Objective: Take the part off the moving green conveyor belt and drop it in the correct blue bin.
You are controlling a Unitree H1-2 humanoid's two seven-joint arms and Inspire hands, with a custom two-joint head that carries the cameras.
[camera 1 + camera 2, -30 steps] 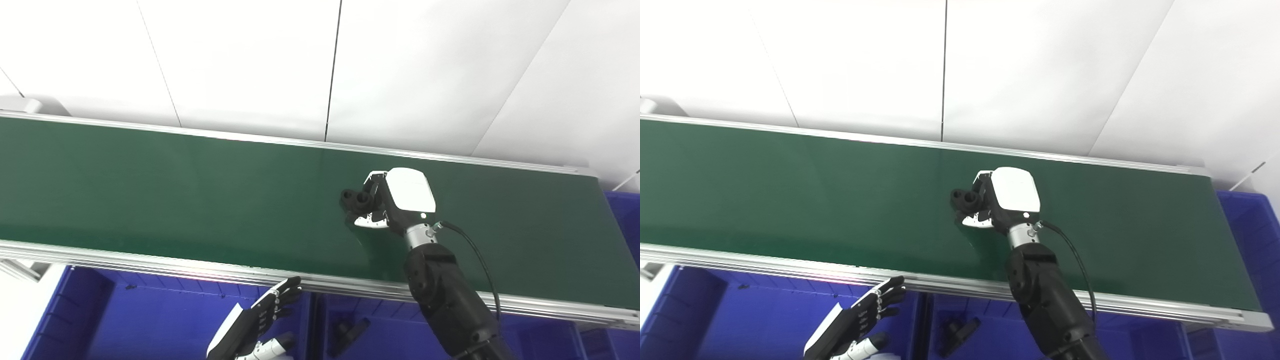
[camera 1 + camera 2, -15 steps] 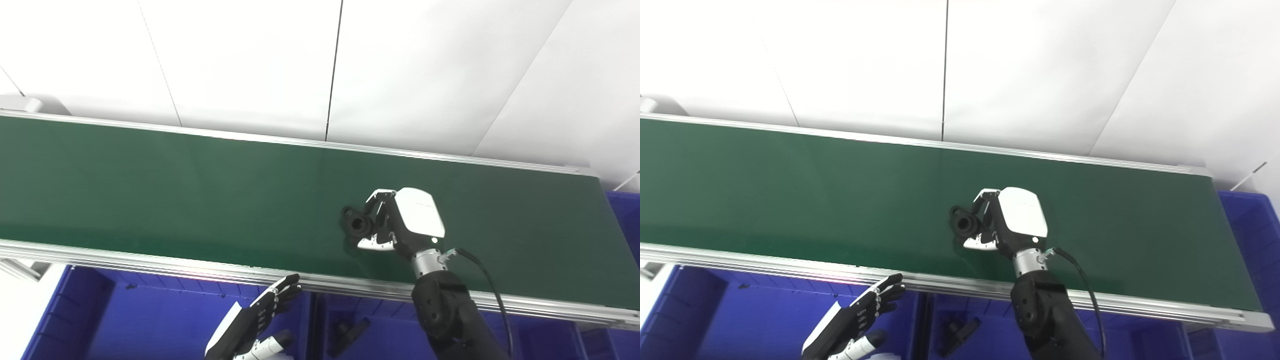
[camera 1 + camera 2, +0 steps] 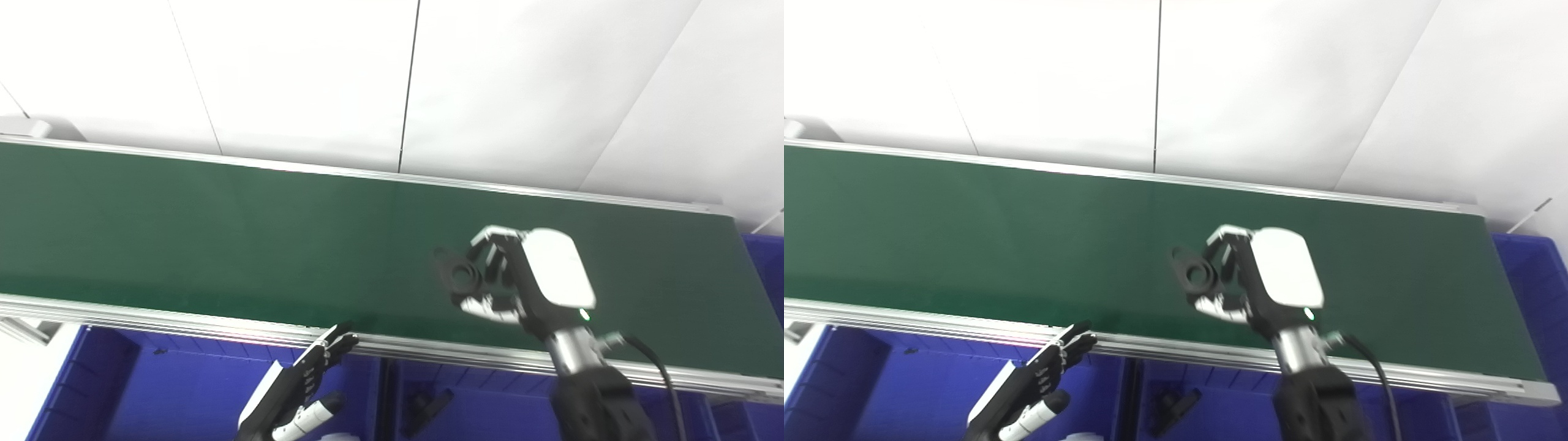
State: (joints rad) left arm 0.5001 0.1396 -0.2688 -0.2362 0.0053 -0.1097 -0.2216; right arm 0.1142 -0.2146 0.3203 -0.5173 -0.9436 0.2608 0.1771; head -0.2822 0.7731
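The black ring-shaped plastic part (image 3: 456, 277) we hold pinched in our right hand (image 3: 527, 285), lifted above the green conveyor belt (image 3: 184, 233) for carrying.
In the right eye view, our left hand (image 3: 1029, 386) waits spread over the blue bin (image 3: 906, 392), clear.

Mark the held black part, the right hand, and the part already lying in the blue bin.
black part (image 3: 1198, 277), right eye view, ring face.
right hand (image 3: 1274, 282), right eye view, white back.
binned part (image 3: 1176, 409), right eye view, its middle.
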